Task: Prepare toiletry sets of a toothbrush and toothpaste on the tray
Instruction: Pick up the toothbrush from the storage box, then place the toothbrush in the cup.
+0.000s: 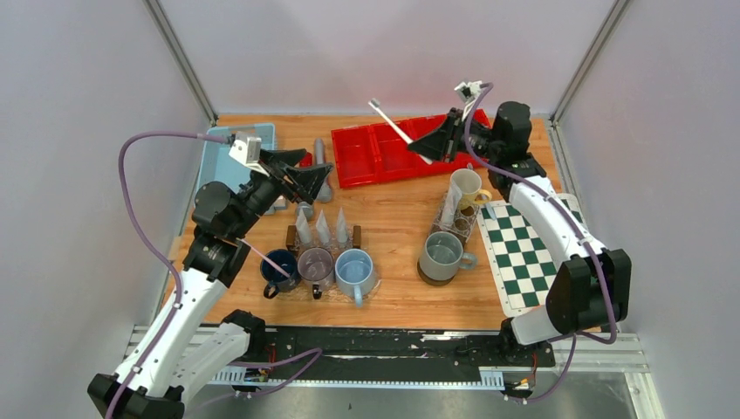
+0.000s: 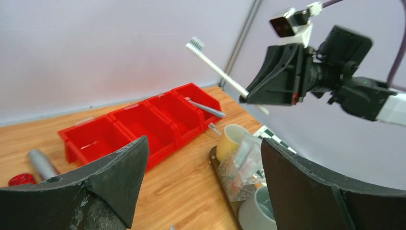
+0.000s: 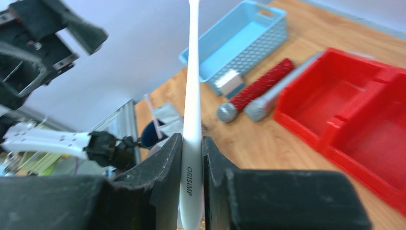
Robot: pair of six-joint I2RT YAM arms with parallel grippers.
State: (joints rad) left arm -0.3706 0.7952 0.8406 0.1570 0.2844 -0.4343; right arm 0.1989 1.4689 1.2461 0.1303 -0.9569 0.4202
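I am looking down on a wooden table (image 1: 393, 227). A red tray (image 1: 353, 155) with several compartments lies at its far edge, right of centre. A green-and-white chequered mat (image 1: 524, 253) covers the right side, and a pale blue basket (image 1: 216, 161) sits in the far left corner.

My left gripper (image 1: 312, 168) hovers just right of the basket, raised off the wood. Its fingers (image 2: 119, 172) are spread wide with nothing between them.

My right gripper (image 1: 417, 147) hangs above the tray, clenched on the handle of a white toothbrush (image 1: 391, 124). The brush is held in the air, its head slanting up and to the far left. It is clear of the tray.

Three mugs (image 1: 316, 262) stand in a row near centre-left. A grey mug (image 1: 441, 253) and a cream mug (image 1: 467, 185) stand to their right, beside the mat. Three toothpaste tubes (image 1: 323, 229) stand upright just behind the row of three.

A grey cylinder (image 1: 319, 150) lies between the basket and the tray.
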